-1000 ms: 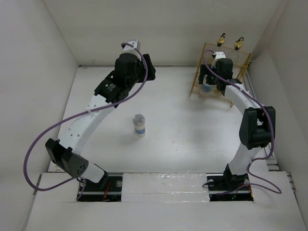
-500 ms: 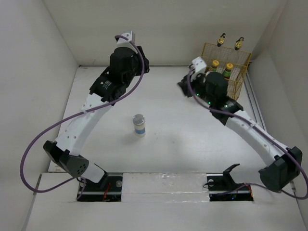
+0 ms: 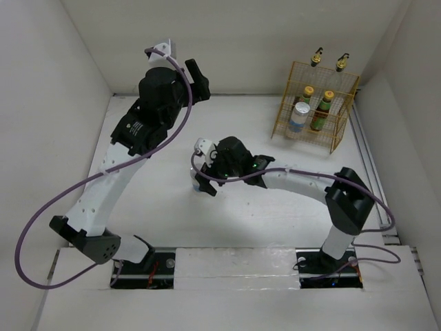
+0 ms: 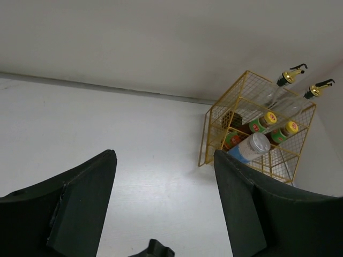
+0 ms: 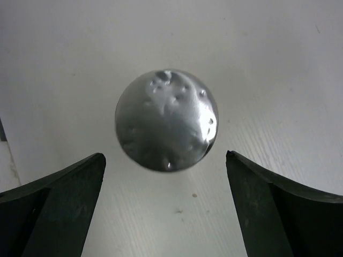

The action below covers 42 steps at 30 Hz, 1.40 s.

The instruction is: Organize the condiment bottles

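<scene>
One silver-lidded jar (image 5: 166, 120) is standing upright on the white worktop (image 3: 262, 214), well to the near-left of the yellow wire rack (image 3: 348, 103); its lid is showing small marks. The right claw (image 5: 165, 158) is hanging released over it, jaws either side of the lid, not touching. A second blue-labelled jar (image 3: 299, 116), two yellow-capped sauce bottles (image 3: 326, 101) and two clear spouted bottles (image 4: 292, 74) are sitting in the rack. Label writing is too small to read. The left claw (image 4: 163, 155) is gaping empty, raised left of the rack. White walls are enclosing the worktop.

I see yellow wire rack (image 3: 281, 110) upright at far right corner | white table (image 3: 262, 221) | white back wall (image 3: 241, 41)
</scene>
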{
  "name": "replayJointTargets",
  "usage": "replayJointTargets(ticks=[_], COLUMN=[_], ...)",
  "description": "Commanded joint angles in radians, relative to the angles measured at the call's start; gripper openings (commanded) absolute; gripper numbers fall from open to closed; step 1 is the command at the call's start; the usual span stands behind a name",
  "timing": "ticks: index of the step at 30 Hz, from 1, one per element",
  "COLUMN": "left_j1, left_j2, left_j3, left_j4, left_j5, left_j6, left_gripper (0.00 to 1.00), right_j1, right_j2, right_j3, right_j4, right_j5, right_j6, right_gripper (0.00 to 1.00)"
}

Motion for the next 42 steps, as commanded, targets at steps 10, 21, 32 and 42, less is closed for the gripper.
replayJointTargets(ticks=[10,21,32,42], left_j1=[-0.002,-0.013,-0.051,-0.051], left_j2=[-0.070,0.051,0.108,0.126], left_j3=[-0.021,-0.005,-0.034,-0.081], left_j4=[-0.021,0.022,0.071,0.080], left_j5=[-0.013,0.205,0.358,0.377], left_j6=[-0.003,0.028,0.041,0.041], left_gripper=[0.78,1.00,0.34,0.91], right_j1=[0.007,-0.208,-0.713,-0.969], right_j2=[0.195,-0.323,-0.492,-0.259], right_j3=[0.187,0.012,0.131,0.267], right_j4=[0.191,0.073,-0.221,-0.099], right_j5=[0.016,0.219,0.393,0.295], right_j6=[0.029,0.124,0.142,0.142], right_gripper=[0.65,0.26,0.23,0.22])
